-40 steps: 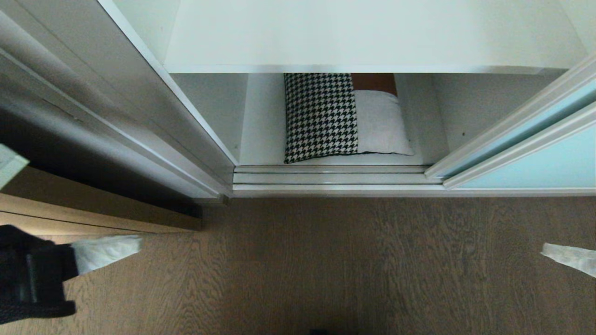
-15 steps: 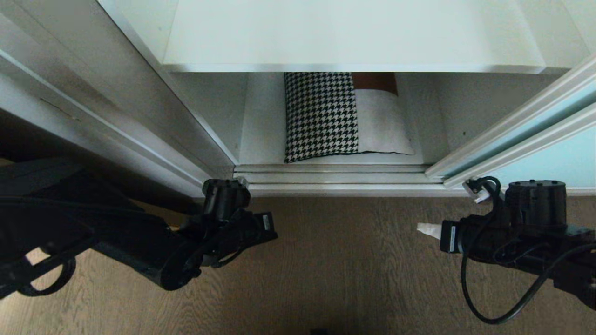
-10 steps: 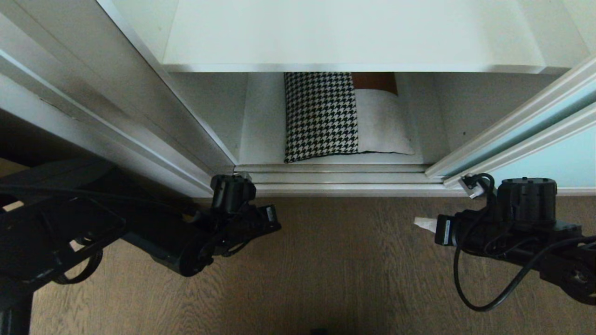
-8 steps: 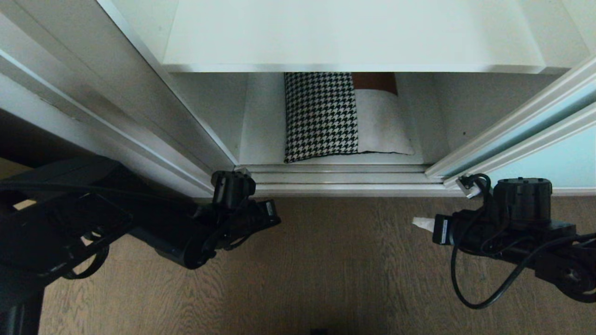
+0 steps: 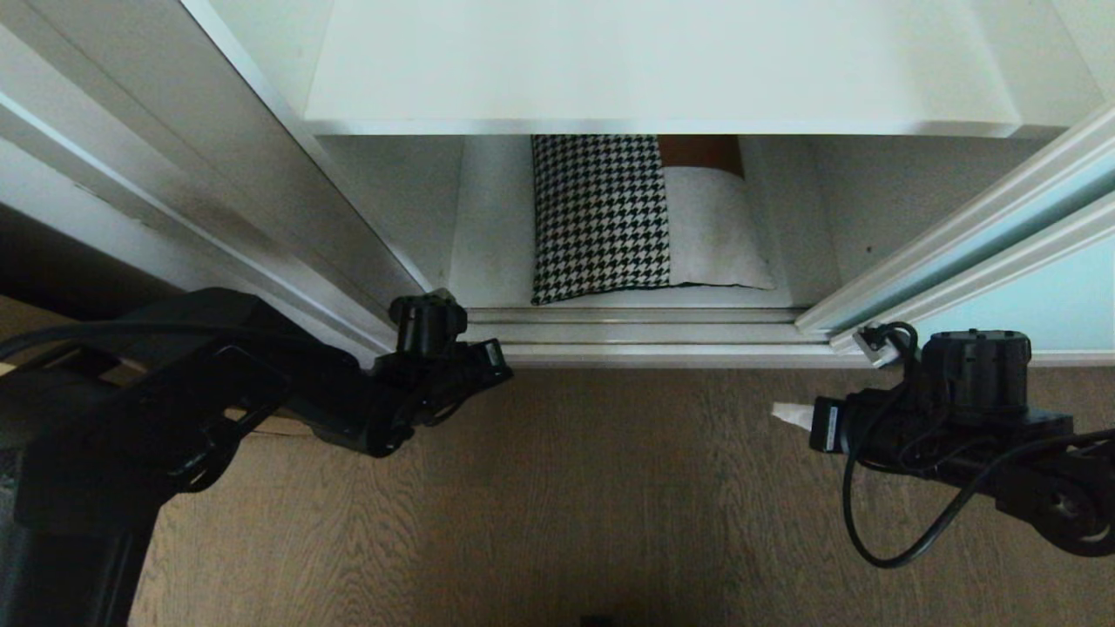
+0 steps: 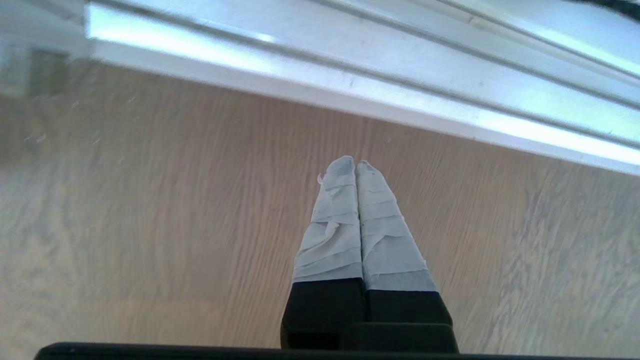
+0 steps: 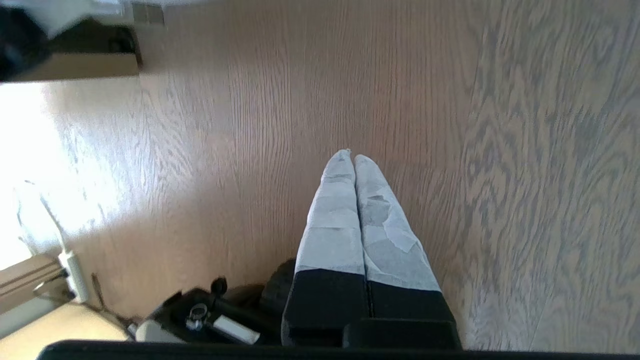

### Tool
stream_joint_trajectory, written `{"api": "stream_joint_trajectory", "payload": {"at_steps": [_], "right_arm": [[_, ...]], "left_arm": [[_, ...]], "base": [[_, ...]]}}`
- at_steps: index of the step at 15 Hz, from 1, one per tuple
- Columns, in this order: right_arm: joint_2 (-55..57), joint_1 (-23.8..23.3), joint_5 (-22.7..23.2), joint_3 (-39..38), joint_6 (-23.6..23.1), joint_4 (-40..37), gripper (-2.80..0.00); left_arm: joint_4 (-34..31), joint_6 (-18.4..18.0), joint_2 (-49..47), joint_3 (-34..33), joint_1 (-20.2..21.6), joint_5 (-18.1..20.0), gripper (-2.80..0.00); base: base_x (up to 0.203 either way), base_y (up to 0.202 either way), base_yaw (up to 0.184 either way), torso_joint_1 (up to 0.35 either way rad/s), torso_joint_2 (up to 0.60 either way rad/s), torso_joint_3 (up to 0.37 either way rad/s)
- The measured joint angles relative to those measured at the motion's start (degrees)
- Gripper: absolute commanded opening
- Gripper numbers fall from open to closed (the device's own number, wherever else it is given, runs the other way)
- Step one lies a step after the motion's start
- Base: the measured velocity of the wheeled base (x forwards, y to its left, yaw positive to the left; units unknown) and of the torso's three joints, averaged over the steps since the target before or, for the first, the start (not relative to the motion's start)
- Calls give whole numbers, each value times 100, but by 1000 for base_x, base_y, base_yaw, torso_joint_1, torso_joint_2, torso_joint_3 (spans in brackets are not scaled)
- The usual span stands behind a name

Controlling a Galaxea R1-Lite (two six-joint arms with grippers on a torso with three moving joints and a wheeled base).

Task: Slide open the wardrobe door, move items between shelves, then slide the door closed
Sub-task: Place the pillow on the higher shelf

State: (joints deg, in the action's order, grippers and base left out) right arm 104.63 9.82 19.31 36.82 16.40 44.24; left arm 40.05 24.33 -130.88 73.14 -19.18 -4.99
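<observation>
The sliding wardrobe door (image 5: 1037, 305), pale blue-green glass in a silver frame, stands pushed to the right, so the wardrobe is open. A square cushion (image 5: 645, 218), houndstooth with brown and cream patches, lies on the lower white shelf (image 5: 488, 252). The upper shelf (image 5: 662, 61) above it is bare. My left gripper (image 6: 355, 162) is shut and empty over the floor, just before the bottom track (image 6: 400, 85); in the head view its fingers are hidden under the wrist. My right gripper (image 5: 788, 414) (image 7: 351, 156) is shut and empty, low over the floor below the door's edge.
Grey-brown wood-grain floor (image 5: 610, 496) lies in front of the wardrobe. The bottom track rails (image 5: 645, 335) run across the opening. The wardrobe's left side panel (image 5: 218, 174) rises beside my left arm. A loose cable (image 5: 871, 531) loops from my right arm.
Both arms have come into the head view from the lower corners. Over the last second the left wrist has moved up to the track's left end; the right arm has edged slightly left.
</observation>
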Motion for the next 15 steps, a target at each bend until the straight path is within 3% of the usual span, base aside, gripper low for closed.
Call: {"api": "stream_joint_trajectory", "payload": {"at_steps": [1,9,15], "right_arm": [[2,-6,9,-86,-15,19,-280],[195,-15,168,-875,-21,1264,-280],[212,-203,435,-945,-22,1292,-280]], "left_arm": [[-4,-5,-96,141,0,16,0],[-194,-32,-654,1282,-15,113,0],[9,-13,-929,2027,-17,1173,0]], "base": [[0,0,0,0,0,0],[0,0,0,0,0,0],[0,0,0,0,0,0]]}}
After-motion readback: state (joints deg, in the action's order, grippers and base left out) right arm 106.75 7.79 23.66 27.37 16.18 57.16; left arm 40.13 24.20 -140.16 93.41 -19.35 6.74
